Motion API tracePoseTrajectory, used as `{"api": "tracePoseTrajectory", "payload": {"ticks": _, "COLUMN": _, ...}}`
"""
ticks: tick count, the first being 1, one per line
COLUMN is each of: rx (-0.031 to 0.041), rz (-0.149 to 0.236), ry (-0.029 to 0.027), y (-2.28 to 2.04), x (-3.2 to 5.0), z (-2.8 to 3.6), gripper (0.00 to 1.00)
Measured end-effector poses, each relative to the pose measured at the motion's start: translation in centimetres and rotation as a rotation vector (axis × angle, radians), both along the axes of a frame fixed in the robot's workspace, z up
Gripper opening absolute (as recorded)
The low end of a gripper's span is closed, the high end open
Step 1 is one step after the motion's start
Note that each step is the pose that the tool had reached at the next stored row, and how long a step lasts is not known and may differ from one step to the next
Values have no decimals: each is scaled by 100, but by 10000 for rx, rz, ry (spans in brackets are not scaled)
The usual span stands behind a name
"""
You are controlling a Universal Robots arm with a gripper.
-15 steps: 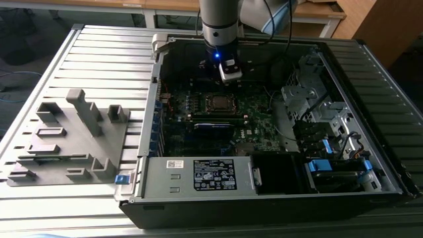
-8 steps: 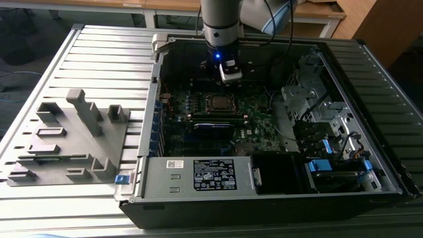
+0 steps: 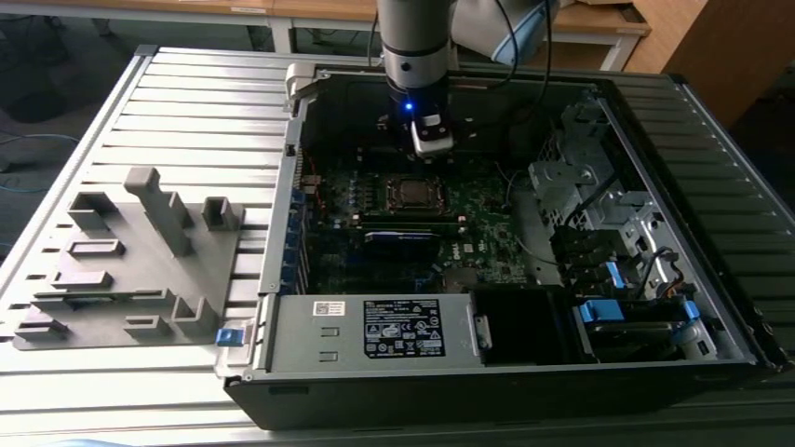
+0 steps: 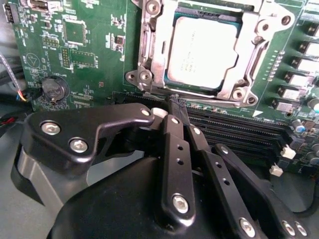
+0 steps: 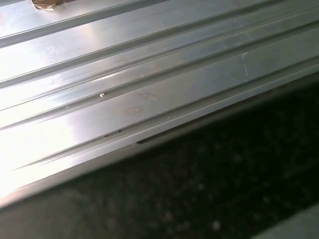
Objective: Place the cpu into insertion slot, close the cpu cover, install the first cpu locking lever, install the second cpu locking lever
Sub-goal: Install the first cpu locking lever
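Note:
In the second wrist view the cpu (image 4: pixel 202 50) lies flat in the insertion slot (image 4: pixel 185 12), its silver-grey top facing up. The silver cpu cover (image 4: pixel 149 47) frames it and looks laid down around the chip. My gripper (image 4: pixel 173 105) hovers just off the socket's edge, over the long black card slots (image 4: pixel 234 124). Its black fingers (image 4: pixel 172 149) are pressed together with nothing between them. In the exterior view the gripper (image 3: pixel 429 154) hangs inside the open computer case, slightly behind the socket (image 3: pixel 408 193) on the green motherboard (image 3: pixel 478 219). Whether the locking levers are latched I cannot tell.
The case (image 3: pixel 372 386) lies open on a ribbed metal table (image 3: pixel 186 102). A grey fixture tray (image 3: pixel 125 261) sits at the exterior view's left. Drive cages and cables (image 3: pixel 597 214) fill the case's right side. A round coin battery (image 4: pixel 53 88) sits on the board near the gripper.

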State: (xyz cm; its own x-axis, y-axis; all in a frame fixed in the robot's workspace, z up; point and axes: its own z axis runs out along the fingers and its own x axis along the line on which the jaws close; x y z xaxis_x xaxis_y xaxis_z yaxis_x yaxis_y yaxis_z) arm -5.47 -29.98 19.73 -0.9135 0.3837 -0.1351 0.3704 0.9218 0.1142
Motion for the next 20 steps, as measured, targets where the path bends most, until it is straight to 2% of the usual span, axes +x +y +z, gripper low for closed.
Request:
{"api": "tracePoseTrajectory", "payload": {"ticks": 13, "rx": -11, "rz": -276, "ry": -2, "y": 3, "x": 0, "z": -24, "gripper": 11}}
{"api": "tracePoseTrajectory", "payload": {"ticks": 18, "rx": 64, "rz": -276, "ry": -5, "y": 3, "x": 1, "z": -25, "gripper": 11}}
{"api": "tracePoseTrajectory", "payload": {"ticks": 20, "rx": 116, "rz": -276, "ry": -5, "y": 3, "x": 0, "z": -25, "gripper": 11}}
